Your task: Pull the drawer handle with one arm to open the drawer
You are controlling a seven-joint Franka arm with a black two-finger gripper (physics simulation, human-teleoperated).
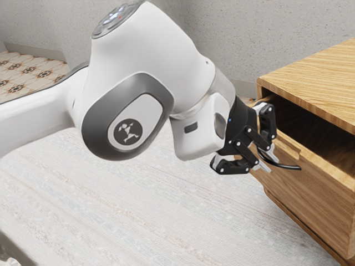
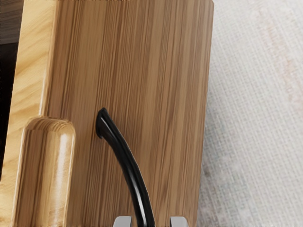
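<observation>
Our white arm [image 1: 138, 83] takes up most of the exterior view, coming in from the exterior view's left and reaching toward its right over a pale woven floor [image 1: 138, 233]. Behind it stands a grey wall [image 1: 266, 33], with a patch of patterned tiles [image 1: 28, 72] at the far upper left. At the exterior view's right sits the wooden cabinet [image 1: 316, 77]. Under its top there is a dark hollow [image 1: 319, 130], and the drawer [image 1: 310, 191] below appears to stand a little forward of the cabinet's face, its top edge catching the light. Our black gripper [image 1: 268, 158] is right at the drawer front, level with the black drawer handle [image 1: 285, 165], a thin curved bar that bows out from the wood. In the wrist view the same bar rises from the grained drawer front in a long arc toward our hand and passes between the two grey pads [image 2: 123, 221]. One pad lies just against the bar, while a strip of wood shows between the bar and the other pad. So our hand is released: the fingers straddle the bar without clamping it from both sides. Beside the bar in the wrist view runs a rounded wooden edge [image 2: 45, 170].
</observation>
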